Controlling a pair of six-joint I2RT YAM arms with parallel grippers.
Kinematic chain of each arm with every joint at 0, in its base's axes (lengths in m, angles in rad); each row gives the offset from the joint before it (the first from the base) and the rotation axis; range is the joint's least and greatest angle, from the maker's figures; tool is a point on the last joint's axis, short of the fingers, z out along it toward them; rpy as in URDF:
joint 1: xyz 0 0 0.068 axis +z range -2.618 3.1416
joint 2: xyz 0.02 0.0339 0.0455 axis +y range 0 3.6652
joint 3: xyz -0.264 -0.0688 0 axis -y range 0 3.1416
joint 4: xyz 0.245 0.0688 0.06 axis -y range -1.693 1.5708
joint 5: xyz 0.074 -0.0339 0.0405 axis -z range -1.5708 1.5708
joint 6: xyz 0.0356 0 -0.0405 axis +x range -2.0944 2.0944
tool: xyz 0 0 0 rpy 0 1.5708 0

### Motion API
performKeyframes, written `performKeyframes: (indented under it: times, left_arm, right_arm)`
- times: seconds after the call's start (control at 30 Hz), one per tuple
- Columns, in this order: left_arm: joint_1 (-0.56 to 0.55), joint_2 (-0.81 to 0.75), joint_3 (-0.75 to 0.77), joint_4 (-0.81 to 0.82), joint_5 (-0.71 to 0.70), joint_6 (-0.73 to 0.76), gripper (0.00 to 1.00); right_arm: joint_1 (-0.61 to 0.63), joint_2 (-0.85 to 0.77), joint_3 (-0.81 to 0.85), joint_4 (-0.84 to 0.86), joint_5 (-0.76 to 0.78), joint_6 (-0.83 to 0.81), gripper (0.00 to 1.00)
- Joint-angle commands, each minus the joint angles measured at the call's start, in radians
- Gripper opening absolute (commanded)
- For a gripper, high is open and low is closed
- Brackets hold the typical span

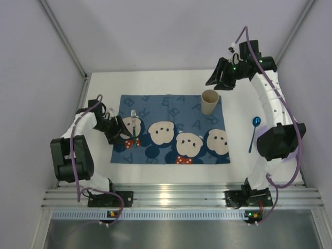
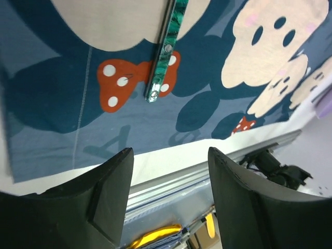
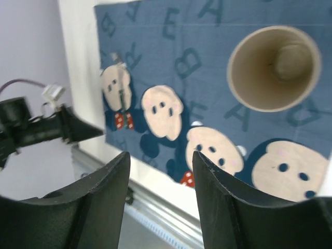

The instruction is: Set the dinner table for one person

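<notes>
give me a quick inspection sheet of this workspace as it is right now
surface: white dinner table, with a blue bear-print mat flat on it
job's things: green-handled fork on the mat's left part; cup upright at its far right corner; blue spoon on bare table right of the mat
clutter: nothing seen
grippers: left gripper open, empty, near the fork's handle end; right gripper open, empty, beyond the cup
cables: purple cable along each arm, off the items
surroundings: pale walls; aluminium rail at the near edge
</notes>
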Motion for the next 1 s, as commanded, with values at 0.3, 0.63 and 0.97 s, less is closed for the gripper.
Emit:
performKeyframes:
  times: [0.3, 0.63, 0.97]
  left_arm:
    - [-0.029, -0.144, 0.149, 0.01, -0.146, -0.072, 0.64]
    - [-0.089, -0.139, 0.055, 0.112, -0.129, -0.058, 0.62]
    - [-0.095, -0.088, 0.1, 0.124, -0.111, -0.029, 0.6]
  right_arm:
    - [-0.239, -0.359, -0.651, 0.097, 0.406, -0.007, 0.95]
    - [-0.351, -0.317, -0.786, 0.175, 0.602, -0.082, 0.92]
    - [-0.373, -0.192, -0.745, 0.195, 0.802, -0.165, 0.79]
